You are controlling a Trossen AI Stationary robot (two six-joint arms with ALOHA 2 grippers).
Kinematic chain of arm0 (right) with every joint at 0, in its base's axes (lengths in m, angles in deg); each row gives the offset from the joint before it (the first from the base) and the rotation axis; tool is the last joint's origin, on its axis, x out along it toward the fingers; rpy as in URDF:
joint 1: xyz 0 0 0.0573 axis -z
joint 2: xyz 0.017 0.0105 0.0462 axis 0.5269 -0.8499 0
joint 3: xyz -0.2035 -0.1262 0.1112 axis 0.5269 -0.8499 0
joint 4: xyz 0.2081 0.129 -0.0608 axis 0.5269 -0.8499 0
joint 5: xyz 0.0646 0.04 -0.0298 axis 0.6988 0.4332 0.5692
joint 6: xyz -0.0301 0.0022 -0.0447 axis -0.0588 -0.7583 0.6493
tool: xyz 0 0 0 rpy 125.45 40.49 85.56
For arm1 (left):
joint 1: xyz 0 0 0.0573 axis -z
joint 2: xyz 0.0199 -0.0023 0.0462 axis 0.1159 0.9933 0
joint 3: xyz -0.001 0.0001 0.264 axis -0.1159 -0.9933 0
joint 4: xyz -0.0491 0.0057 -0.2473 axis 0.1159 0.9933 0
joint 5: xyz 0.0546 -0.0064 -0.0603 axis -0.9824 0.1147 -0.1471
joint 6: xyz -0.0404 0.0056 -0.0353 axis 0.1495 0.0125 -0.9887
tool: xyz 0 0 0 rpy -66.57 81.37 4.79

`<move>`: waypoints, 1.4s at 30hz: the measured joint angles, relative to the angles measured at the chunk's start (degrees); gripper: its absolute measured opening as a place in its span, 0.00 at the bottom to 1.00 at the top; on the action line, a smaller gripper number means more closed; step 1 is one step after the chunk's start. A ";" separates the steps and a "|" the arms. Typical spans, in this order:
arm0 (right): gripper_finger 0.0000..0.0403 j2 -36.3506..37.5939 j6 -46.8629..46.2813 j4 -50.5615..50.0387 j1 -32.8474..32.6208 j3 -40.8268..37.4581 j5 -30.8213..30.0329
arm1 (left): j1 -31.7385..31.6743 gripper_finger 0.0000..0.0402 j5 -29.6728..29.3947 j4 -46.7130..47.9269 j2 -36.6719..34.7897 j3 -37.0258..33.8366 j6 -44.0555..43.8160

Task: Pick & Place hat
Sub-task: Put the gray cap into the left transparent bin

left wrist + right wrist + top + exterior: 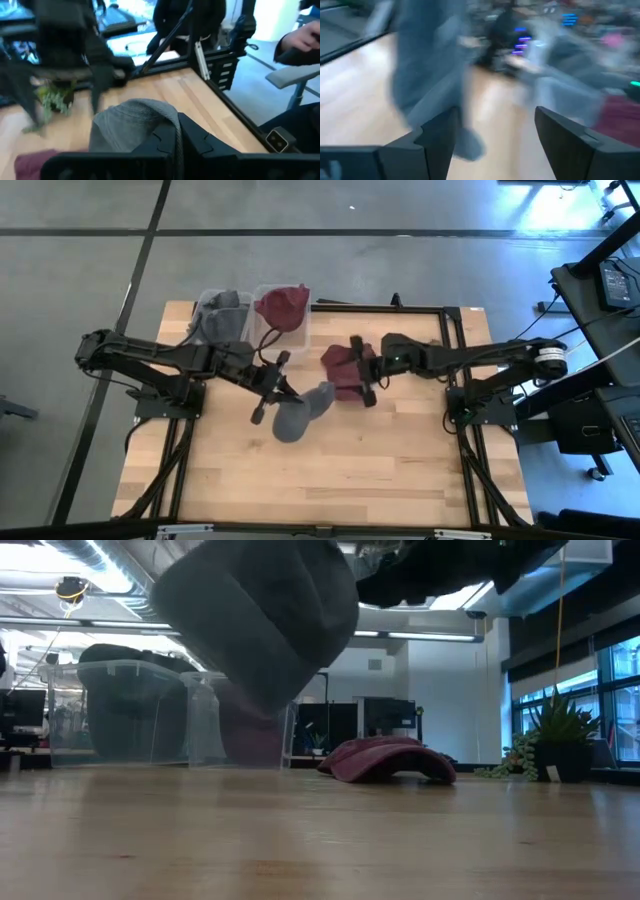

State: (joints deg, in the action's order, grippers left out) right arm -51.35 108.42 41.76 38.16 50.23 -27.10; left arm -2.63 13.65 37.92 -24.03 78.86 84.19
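Observation:
A grey hat (300,414) hangs above the middle of the table, with my left gripper (288,394) shut on it; the low view shows the grey hat (262,615) clear of the wood. A maroon hat (390,758) lies flat on the table to its right. My right gripper (350,370) hovers open over that maroon hat (340,372). In the right wrist view my right gripper (495,145) has nothing between its fingers, and the blurred grey hat (430,65) is ahead of them. My left gripper pinches the grey hat's near part (167,122) between its two shut fingers (197,142). The fingers come from the table's left, slanting slightly down. The hat bulges out past the fingertips and hangs clear of the table.
Two clear bins stand at the far edge: the left bin (205,305) holds grey hats, the right bin (262,292) holds a maroon hat (283,306). A black frame (455,315) borders the table's far right. Bare wood lies toward the near edge.

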 joint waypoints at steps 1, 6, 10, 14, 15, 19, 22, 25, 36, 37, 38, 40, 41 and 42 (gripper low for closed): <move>0.65 -0.73 0.20 -0.21 -0.02 -0.05 2.35 | 0.34 0.01 0.00 -0.34 -0.02 0.02 0.39; 0.62 -1.70 -0.78 -0.02 0.01 1.02 8.58 | 1.09 0.01 0.00 -0.39 -0.26 0.04 0.46; 0.57 -1.83 -4.14 -0.26 0.01 1.11 12.26 | 1.26 0.01 0.00 -0.36 -0.26 0.04 0.45; 0.52 -2.25 -6.31 -0.07 -0.30 1.19 18.41 | 1.24 0.01 -0.01 -0.54 -0.26 0.04 0.49; 0.51 -2.38 -6.39 -0.14 -0.57 1.20 18.57 | 1.25 0.01 -0.02 -0.90 -0.26 0.04 0.48; 0.48 -2.96 -6.30 0.57 -1.85 1.22 16.02 | 1.25 0.01 0.00 -2.54 -0.26 0.04 0.47; 0.45 -3.85 -6.33 1.42 -2.64 1.22 12.99 | 1.25 0.01 0.02 -3.42 -0.26 0.06 0.51; 0.38 -3.86 -6.32 1.58 -2.90 1.22 11.06 | 1.25 0.01 -0.02 -3.29 -0.26 0.06 0.49; 0.04 -3.84 -5.72 3.14 -3.05 1.22 8.94 | 1.25 0.03 -0.33 -3.30 -0.26 0.06 1.76; 0.03 -3.84 -5.91 3.15 -3.05 1.22 8.38 | 1.25 0.03 -0.33 -3.29 -0.26 0.06 2.24; 0.02 -3.84 -5.90 3.15 -3.05 1.22 8.31 | 1.25 0.04 -0.35 -3.29 -0.26 0.06 2.46; 0.02 -3.84 -5.67 3.15 -3.05 1.22 8.31 | 1.25 0.06 -0.35 -3.31 -0.26 0.06 2.46; 0.02 -3.79 -5.69 3.15 -3.05 1.22 8.22 | 1.25 0.07 -0.35 -3.31 -0.26 0.06 2.44; 0.02 -3.69 -5.73 3.11 -3.05 1.22 7.90 | 1.25 0.08 -0.49 -3.31 -0.26 0.06 2.10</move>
State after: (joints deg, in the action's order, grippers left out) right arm -55.04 102.69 44.87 35.11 51.45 -19.21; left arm -1.38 13.16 34.61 -24.29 78.92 86.29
